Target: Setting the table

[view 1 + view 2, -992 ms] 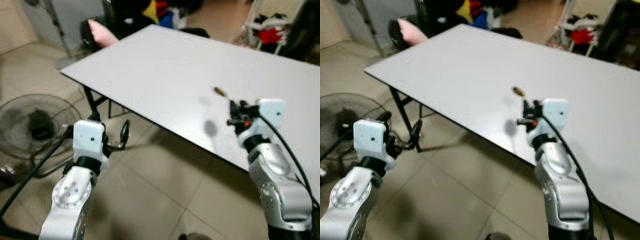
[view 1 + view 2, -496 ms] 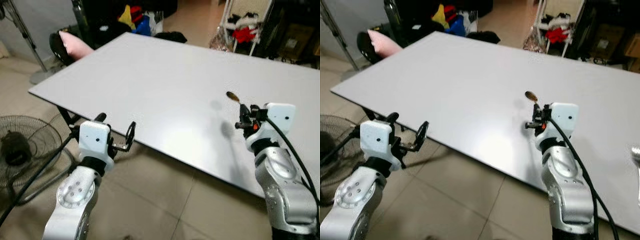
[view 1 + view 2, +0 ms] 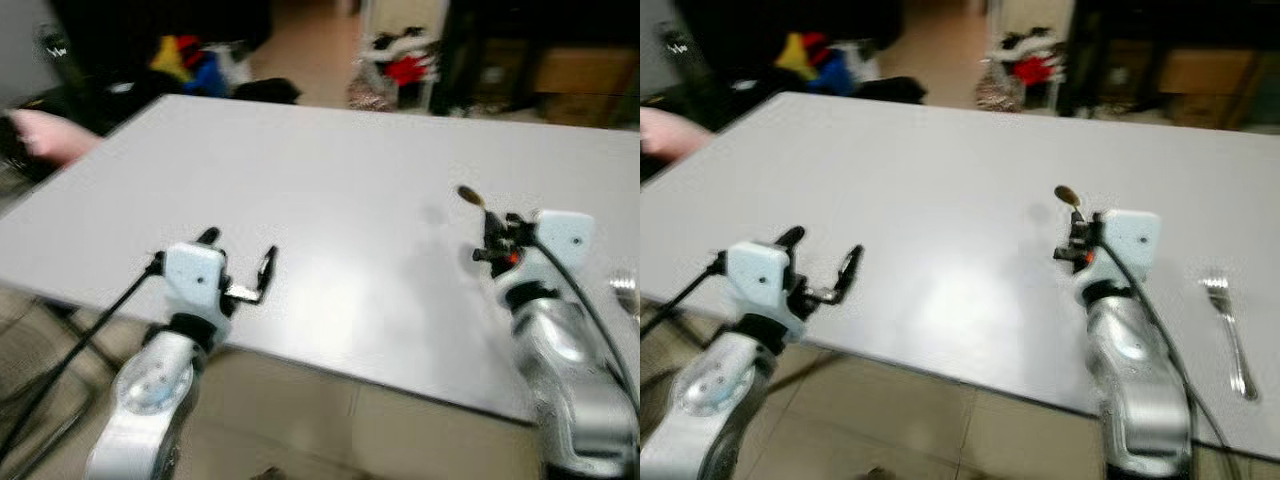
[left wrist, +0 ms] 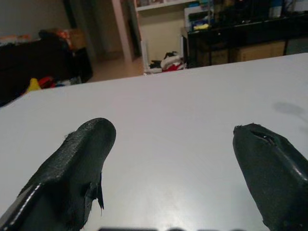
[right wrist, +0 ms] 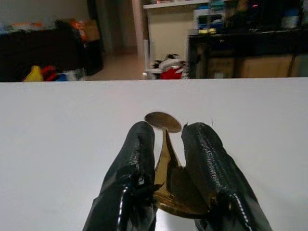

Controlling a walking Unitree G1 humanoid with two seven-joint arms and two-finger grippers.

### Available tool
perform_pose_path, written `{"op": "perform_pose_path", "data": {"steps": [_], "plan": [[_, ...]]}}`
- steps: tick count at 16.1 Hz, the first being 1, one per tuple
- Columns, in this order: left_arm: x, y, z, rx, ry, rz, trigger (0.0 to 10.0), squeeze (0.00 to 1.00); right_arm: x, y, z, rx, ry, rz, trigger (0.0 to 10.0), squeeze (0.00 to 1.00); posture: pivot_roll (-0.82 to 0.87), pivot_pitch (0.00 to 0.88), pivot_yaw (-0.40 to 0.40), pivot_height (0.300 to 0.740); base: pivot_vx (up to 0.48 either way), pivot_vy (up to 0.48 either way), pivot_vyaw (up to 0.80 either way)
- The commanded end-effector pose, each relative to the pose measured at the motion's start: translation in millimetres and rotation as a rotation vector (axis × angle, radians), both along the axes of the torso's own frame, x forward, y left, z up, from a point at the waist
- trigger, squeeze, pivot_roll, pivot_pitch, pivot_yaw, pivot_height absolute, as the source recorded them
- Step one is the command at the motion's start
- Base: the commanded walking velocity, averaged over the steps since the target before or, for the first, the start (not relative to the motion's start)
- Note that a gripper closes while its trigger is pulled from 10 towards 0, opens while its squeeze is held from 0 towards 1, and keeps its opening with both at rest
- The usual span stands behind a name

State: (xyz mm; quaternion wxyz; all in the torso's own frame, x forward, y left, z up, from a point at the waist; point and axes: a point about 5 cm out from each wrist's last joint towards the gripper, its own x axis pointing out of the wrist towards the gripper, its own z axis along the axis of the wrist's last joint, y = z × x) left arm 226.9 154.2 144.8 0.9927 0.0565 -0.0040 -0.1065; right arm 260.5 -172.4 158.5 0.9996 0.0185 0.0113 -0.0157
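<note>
A broad white table (image 3: 890,170) lies before me. Over its right half my right gripper (image 3: 1077,235) is shut on a gold spoon (image 3: 1067,195), held off the tabletop. In the right wrist view the spoon (image 5: 163,121) stands between the two black fingers (image 5: 137,149), its bowl poking out past their tips. A silver fork (image 3: 1228,330) lies flat on the table to the right of that arm. My left gripper (image 3: 822,248) hovers over the table's front edge at the left, open with nothing in it; in the left wrist view its fingers (image 4: 86,144) stand wide apart above bare tabletop.
A pink cushion (image 3: 665,135) sits off the table's left end. Coloured clothes and bags (image 3: 1025,70) lie on the floor beyond the far edge, in front of dark shelving. Tiled floor runs under the near edge.
The camera has swung to the right, so the table now lies square ahead and the fork has come into sight. The floor fan has partly left the picture. Both grippers have shifted and turned a little.
</note>
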Motion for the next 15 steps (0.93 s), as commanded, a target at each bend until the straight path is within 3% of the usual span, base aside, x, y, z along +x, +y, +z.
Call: {"op": "perform_pose_path", "data": {"steps": [1,4,9,12,15], "plan": [[0.0,-1.3,0,-0.003,0.000,-0.002,10.0,0.00,-0.5,-3.4,6,-0.024,-0.023,-0.006,10.0,0.00,-0.14,0.000,0.047,0.740,0.251,0.000,-0.80],[-4.3,-3.5,-2,-0.012,0.007,0.002,10.0,0.00,-0.5,-2.0,7,-0.037,-0.019,0.019,10.0,0.00,-0.14,0.000,0.032,0.740,0.245,0.000,0.00],[-7.2,-2.2,-5,-0.046,0.019,0.052,10.0,0.00,3.7,3.9,5,-0.054,-0.008,0.107,10.0,0.00,-0.14,0.000,0.027,0.740,0.000,0.000,0.00],[-6.4,-2.7,-6,-0.020,0.017,0.059,10.0,0.00,6.3,0.2,2,-0.086,-0.001,0.090,10.0,0.00,-0.14,0.000,0.027,0.740,0.000,0.000,0.00],[-4.6,-4.2,-7,-0.027,0.025,0.062,10.0,0.00,4.3,-6.5,1,-0.144,-0.016,0.025,10.0,0.00,-0.14,0.000,0.038,0.740,0.000,-0.361,0.00]]}}
